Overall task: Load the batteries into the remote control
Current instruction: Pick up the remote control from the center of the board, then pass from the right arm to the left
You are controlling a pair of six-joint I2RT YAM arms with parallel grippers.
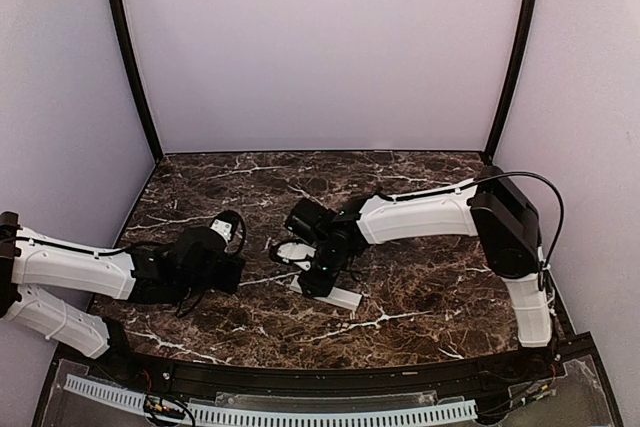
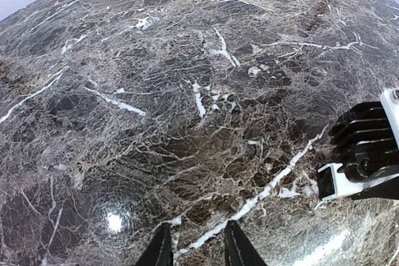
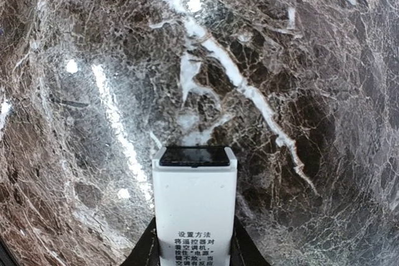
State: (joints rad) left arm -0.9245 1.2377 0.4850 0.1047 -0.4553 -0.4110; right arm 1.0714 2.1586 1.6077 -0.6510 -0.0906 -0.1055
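Over on the left, the left arm (image 1: 75, 272) reaches low across the dark marble table (image 1: 430, 277), and the left gripper (image 2: 198, 233) hangs just above the stone with its two black fingers (image 2: 163, 250) a little way apart. Nothing sits in the gap, only white-veined marble showing through. At the edge of its wrist view, a black ribbed and white piece of the other arm is just off to one side. Near the middle of the table, the right gripper (image 3: 194, 236) is clamped on the remote control (image 3: 194, 200), one finger pressed against each long side of the white bar. The remote juts forward out of the grip with printed text on its upper face and the small dark window (image 3: 194, 156) at its far end. From above, that free white end lies low over the marble, angled toward the left gripper; I cannot tell whether it touches the stone. Further right, the right arm (image 1: 425, 212) stretches back across the table to its base at the near right corner.
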